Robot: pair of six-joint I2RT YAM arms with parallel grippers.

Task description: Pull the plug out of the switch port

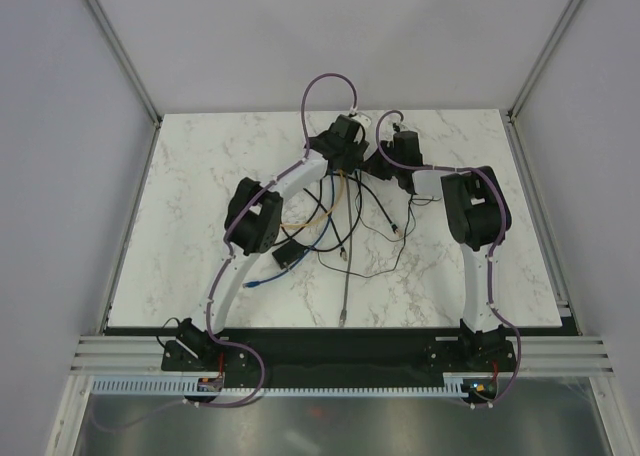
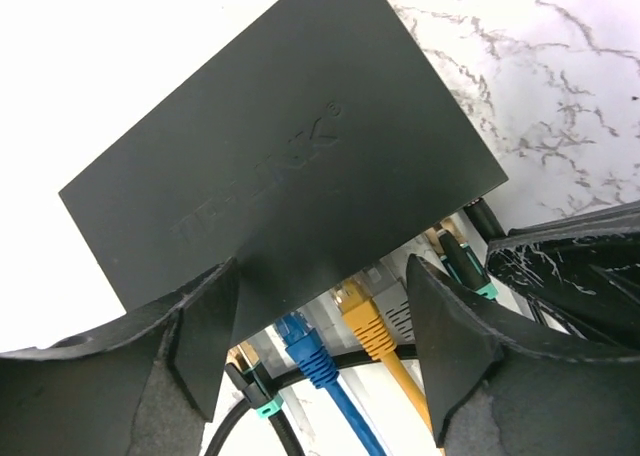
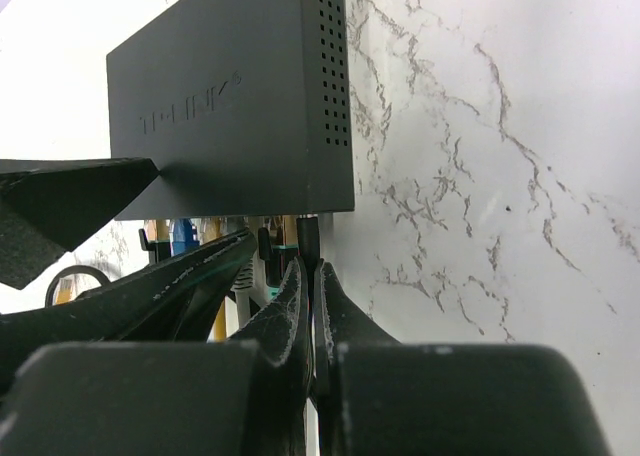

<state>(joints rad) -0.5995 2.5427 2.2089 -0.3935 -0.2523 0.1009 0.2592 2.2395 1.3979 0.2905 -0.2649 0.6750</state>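
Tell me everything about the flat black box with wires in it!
The switch is a flat, matte black box, plastic-looking, lying on the marble table, with TP-LINK embossed on top and vent holes on one short side. Its port row holds a blue plug, a yellow plug and teal-clipped black ones. The open left pincer faces that side; the right pincer is shut on a black plug at the row's end.

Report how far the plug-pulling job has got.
Done: both grippers are at the port side of the switch. In hand: the right gripper looks shut on the black plug at the end of the row, while the left gripper is open, its fingers either side of the blue plug and yellow plug. Left: the pull itself; every visible plug looks still seated.
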